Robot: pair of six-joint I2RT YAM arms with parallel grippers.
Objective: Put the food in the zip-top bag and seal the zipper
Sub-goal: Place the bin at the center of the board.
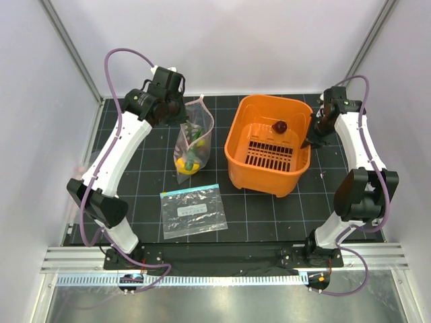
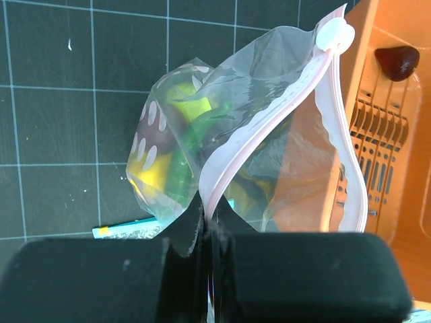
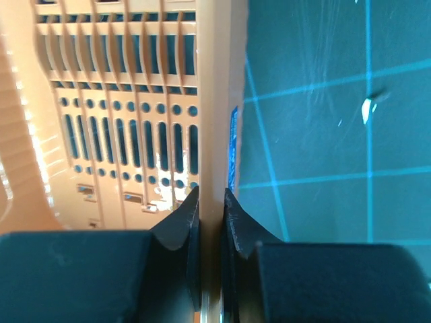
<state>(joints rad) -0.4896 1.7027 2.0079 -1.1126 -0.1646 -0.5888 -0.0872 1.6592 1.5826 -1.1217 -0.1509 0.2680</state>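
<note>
The clear zip-top bag (image 1: 193, 138) hangs upright left of the orange basket (image 1: 237, 128), its mouth open. My left gripper (image 1: 178, 111) is shut on the pink zipper strip (image 2: 269, 121) at the mouth's left rim; the white slider (image 2: 335, 33) sits at the far end. Yellow and green food (image 2: 182, 145) lies inside the bag, the yellow pepper (image 1: 185, 165) at the bottom. A dark maroon piece (image 1: 280, 126) lies in the basket and shows in the left wrist view (image 2: 397, 62). My right gripper (image 3: 211, 198) is shut on the basket's right wall (image 3: 215, 101).
A second clear bag (image 1: 193, 210) with a teal strip and white label lies flat on the black gridded mat, in front of the held bag. White walls and metal rails enclose the mat.
</note>
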